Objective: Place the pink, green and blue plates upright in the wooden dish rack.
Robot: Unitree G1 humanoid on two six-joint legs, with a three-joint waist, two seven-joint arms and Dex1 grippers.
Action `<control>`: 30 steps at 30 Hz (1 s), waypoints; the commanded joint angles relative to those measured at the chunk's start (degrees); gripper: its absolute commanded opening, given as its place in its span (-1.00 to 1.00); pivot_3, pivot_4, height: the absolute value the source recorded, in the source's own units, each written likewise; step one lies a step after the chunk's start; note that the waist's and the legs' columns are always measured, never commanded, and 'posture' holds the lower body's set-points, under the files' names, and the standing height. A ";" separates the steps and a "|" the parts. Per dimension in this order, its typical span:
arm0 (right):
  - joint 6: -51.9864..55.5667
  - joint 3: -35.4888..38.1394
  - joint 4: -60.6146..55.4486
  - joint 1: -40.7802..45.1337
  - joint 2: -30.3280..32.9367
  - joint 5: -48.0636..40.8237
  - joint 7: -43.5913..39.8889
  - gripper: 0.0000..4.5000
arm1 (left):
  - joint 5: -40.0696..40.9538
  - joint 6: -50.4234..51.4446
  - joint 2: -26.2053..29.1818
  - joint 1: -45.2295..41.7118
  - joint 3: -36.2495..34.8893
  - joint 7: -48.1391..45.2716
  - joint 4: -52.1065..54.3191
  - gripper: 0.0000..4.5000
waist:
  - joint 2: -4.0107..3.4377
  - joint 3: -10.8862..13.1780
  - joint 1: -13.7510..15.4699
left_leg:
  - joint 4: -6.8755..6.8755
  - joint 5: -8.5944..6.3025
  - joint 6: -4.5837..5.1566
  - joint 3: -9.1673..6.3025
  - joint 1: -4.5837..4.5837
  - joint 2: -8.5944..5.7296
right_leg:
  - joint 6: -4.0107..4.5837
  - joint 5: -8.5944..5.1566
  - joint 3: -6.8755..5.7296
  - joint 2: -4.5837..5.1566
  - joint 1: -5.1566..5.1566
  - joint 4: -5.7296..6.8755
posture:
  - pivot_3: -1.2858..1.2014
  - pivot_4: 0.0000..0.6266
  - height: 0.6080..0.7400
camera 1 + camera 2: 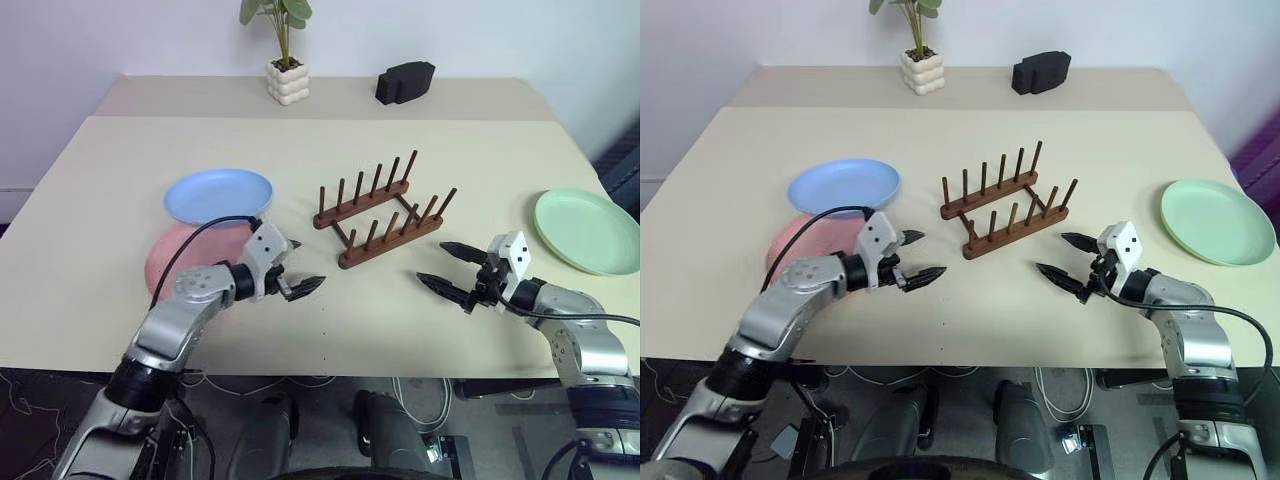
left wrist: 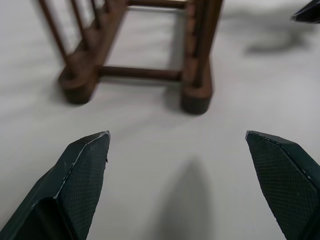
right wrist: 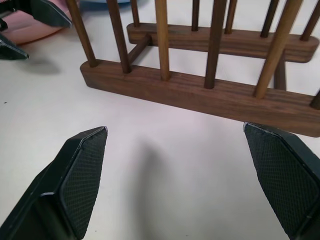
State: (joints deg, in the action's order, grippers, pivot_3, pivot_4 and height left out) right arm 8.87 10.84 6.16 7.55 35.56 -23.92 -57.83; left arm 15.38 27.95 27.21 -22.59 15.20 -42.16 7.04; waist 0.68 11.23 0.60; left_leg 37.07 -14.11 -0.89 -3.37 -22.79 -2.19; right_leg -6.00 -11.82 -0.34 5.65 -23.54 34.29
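Dark smooth wooden dish rack (image 3: pixel 210 95), seemingly matt plastic plates (image 1: pixel 218 194), cross-hatched pincer pads (image 3: pixel 82 180).

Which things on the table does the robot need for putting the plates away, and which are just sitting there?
Needed:
pink plate
blue plate
green plate
wooden dish rack

Just sitting there:
potted plant
black block

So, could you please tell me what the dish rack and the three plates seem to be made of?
The small dark brown dish rack looks like wood: visible grain on its rails and pegs, with a smooth, low-sheen finish. The round light blue plate, salmon pink plate and pale mint green plate look like matte plastic, judging by their even colour and lack of glare, though glazed ceramic cannot be excluded.
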 commanded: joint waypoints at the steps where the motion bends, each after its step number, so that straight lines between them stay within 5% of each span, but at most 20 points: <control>1: -2.08 1.60 -3.33 -2.82 -0.97 -1.28 0.34 0.97 | -1.93 -2.26 -1.75 -2.52 1.41 -1.50 -4.26 1.00 | 0.00 0.00 0.03 | -0.01 0.00 0.00 0.00 -0.01 0.00 | 0.00 0.00 0.00 0.00 -0.01 0.00 | 0.03 -0.52 0.94; 8: -0.97 1.26 -9.91 -6.21 -3.32 -1.75 3.94 0.97 | -5.18 -3.28 -8.36 -7.69 2.45 -0.24 -14.90 1.00 | -0.02 -0.01 -0.08 | 0.04 0.00 0.00 -0.02 0.02 0.01 | -0.04 0.02 0.04 0.00 0.00 0.01 | 0.03 -0.52 0.94; 9: -0.14 0.97 -11.90 -7.04 -3.63 -1.91 4.85 0.99 | -4.89 -3.39 -9.14 -7.95 2.31 -0.66 -15.57 0.89 | -0.02 -0.01 0.03 | 0.03 0.00 0.00 -0.03 0.04 0.02 | -0.04 0.02 0.04 0.00 0.00 0.02 | 0.03 -0.52 0.94; 13: 3.07 0.12 -17.90 -8.87 -4.30 -2.70 8.16 1.00 | -5.30 -4.48 -10.61 -8.23 2.63 -2.17 -16.46 0.19 | -0.02 -0.02 0.11 | 0.02 0.00 0.00 -0.08 0.02 0.03 | -0.03 0.02 0.04 0.01 0.01 0.01 | 0.03 -0.52 0.94; 18: 6.43 -0.41 -21.46 -8.65 -4.14 -3.46 10.72 1.00 | -5.62 -5.41 -10.51 -7.84 2.21 -3.32 -15.94 -0.98 | -0.02 -0.02 0.11 | 0.05 0.00 0.00 -0.10 0.02 0.04 | -0.04 0.02 0.05 0.02 0.01 0.00 | 0.03 -0.52 0.94; 27: 10.08 -0.06 -22.46 -6.09 -2.37 -3.68 12.12 1.00 | -6.83 -10.33 -7.99 -6.89 2.97 -8.84 -14.28 -0.99 | -0.02 -0.02 0.10 | 0.02 0.00 0.00 -0.09 0.00 0.07 | -0.02 0.02 0.05 0.02 -0.02 -0.01 | 0.03 -0.52 0.94; 30: 10.20 -0.17 -22.66 -6.17 -2.33 -3.57 12.39 1.00 | -6.14 -8.11 -8.50 -7.49 2.20 -8.75 -15.13 -0.60 | -0.02 -0.02 0.15 | 0.04 0.00 0.00 -0.09 -0.03 0.06 | -0.02 0.02 0.05 0.02 -0.02 -0.01 | 0.03 -0.52 0.94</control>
State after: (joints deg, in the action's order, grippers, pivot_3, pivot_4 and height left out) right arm 19.28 9.77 -13.95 0.98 32.65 -26.65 -45.57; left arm 8.95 19.58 19.08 -29.08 18.06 -50.73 -8.95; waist 0.66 11.21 0.76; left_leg 37.11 -14.11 -0.89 -3.46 -22.83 -2.13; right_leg -6.03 -11.80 -0.29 5.67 -23.56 34.27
